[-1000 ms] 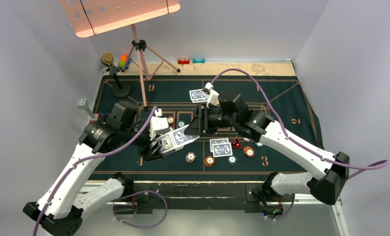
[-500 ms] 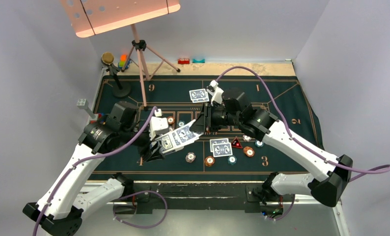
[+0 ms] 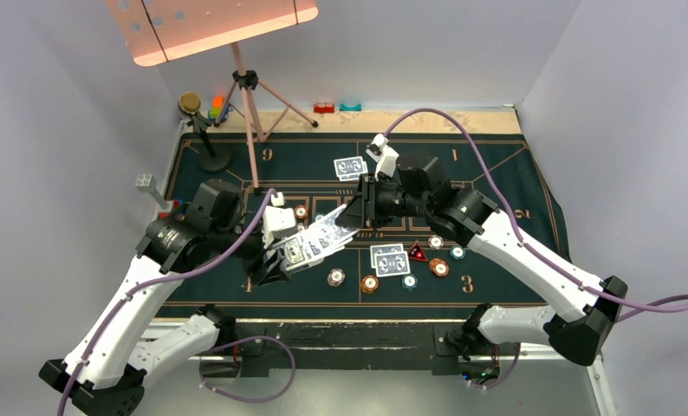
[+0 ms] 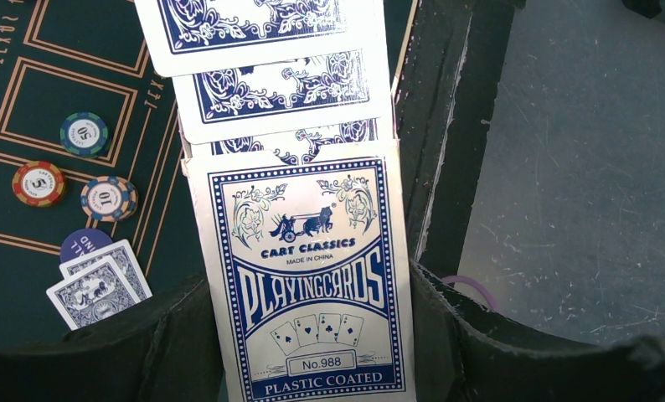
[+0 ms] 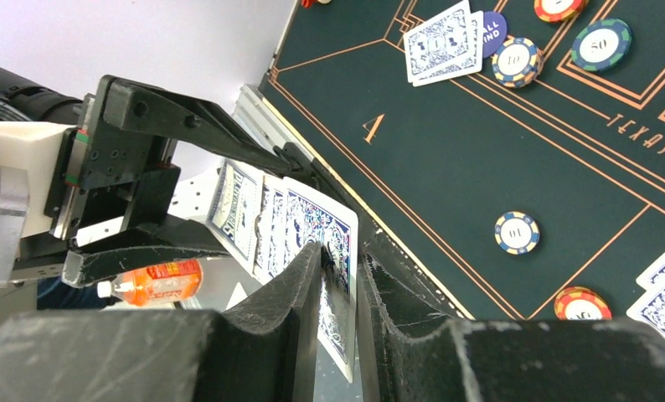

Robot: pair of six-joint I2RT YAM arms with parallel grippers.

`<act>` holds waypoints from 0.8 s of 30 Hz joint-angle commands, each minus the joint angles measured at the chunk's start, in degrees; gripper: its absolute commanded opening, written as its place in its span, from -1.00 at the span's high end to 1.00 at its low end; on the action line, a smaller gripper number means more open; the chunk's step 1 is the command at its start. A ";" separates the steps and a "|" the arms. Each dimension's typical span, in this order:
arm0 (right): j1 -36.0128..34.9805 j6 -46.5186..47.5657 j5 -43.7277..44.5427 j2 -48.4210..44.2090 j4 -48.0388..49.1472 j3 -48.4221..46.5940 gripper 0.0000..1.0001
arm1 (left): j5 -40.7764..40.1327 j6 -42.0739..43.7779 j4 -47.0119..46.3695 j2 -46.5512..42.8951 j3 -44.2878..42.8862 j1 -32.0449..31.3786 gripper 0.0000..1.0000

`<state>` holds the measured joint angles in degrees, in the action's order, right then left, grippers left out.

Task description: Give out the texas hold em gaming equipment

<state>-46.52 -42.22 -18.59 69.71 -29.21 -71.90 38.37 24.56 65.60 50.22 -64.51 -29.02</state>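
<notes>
Cards fan rightward from the left gripper (clenched on their box); right gripper pinches their far end.

The left gripper clamps the card box from both sides. The right gripper, reaching across from beyond the box, pinches the top card.

Centre: your left end effector and right end effector both pinch the card fan, so nothing's squeezing between them.
Near strip: chips, a card pair and the red marker crowd the spot just right of the fan.
Far left: tripod and black stand block you by the 9.
Far right: open mat between the 1 and the 2, beyond your right arm, easy pass.
</notes>
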 commanded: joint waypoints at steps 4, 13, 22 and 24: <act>0.20 -0.41 -3.81 -0.63 4.18 -1.53 0.53 | 2.06 -0.84 -2.30 -0.70 -1.41 -0.07 1.00; 0.20 -1.00 -5.29 0.21 5.44 -1.00 0.49 | 1.97 -0.85 -2.13 -0.84 -1.63 -0.07 1.00; 0.12 -1.69 -6.20 0.25 6.48 0.54 0.48 | 1.97 -0.83 -2.06 -0.86 -1.89 -0.07 1.00; 0.16 -0.46 -3.98 0.14 4.86 0.12 0.42 | 1.97 -0.83 -2.01 -0.84 -2.00 -0.08 1.00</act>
<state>-46.48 -43.57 -23.73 70.87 -24.77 -71.42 38.37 24.53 65.41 50.06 -64.51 -29.02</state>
